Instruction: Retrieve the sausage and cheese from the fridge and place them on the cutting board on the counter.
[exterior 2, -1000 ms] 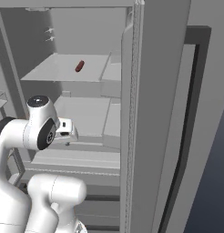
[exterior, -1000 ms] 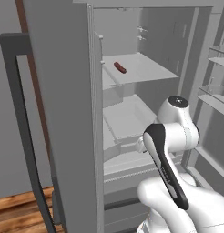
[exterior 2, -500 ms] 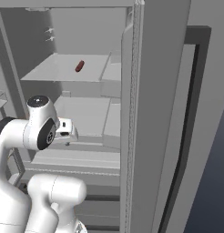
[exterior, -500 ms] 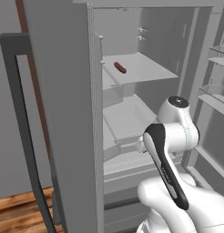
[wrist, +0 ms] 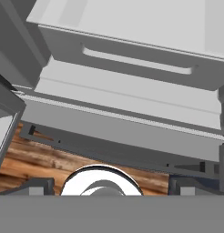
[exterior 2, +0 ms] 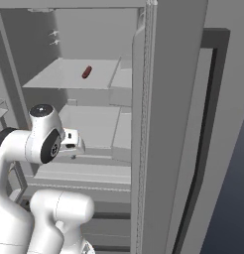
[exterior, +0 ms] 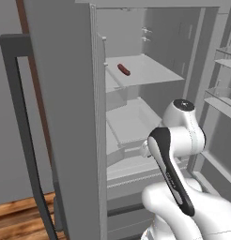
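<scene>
item: sausage (exterior: 123,69), small dark red-brown link, lying alone on the upper shelf (exterior: 150,70) of the open fridge (exterior 2: 163,99), near the shelf's middle. handling is judged light, firm, smooth-skinned and prone to roll; a hold across the mid-length, jaws square to the long axis, is advised. cheese: not located. jaws: spread fully wide, nothing held; the hand is pointed down at the lower drawer (wrist: 132,54) and wooden floor (wrist: 27,159). change against the earlier frames: none noted; arm and sausage are unmoved.
</scene>
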{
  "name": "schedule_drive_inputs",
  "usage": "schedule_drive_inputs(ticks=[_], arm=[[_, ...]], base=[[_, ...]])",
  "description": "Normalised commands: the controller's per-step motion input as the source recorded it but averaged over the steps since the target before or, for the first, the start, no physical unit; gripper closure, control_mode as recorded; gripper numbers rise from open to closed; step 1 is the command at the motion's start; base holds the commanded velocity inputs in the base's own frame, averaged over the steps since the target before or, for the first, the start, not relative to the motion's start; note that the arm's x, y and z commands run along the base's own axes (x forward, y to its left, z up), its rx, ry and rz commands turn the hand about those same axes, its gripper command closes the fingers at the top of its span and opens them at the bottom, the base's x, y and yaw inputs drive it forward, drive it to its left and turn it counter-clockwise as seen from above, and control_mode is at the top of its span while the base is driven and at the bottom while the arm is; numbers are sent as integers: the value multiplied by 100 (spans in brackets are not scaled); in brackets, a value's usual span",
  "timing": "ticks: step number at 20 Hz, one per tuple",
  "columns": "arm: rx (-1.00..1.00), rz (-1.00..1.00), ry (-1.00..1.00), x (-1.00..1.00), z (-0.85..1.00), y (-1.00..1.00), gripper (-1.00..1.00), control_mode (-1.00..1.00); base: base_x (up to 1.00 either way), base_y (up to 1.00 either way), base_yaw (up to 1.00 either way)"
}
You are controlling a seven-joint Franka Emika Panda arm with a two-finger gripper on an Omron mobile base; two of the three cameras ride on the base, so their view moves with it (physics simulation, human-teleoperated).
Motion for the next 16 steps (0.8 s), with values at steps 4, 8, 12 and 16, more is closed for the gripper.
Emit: schedule_drive_inputs(ticks=[4, 8, 12, 16], arm=[[-2, 0, -3, -13, 0, 19, -100, -100], [0, 0, -25, -1, 82, 10, -100, -100], [2, 0, -29, 7, 86, 0, -100, -100], [5, 0, -22, 32, 68, -8, -100, -100]], base=[[0, 0, 0], [0, 0, 0], [0, 0, 0], [0, 0, 0]])
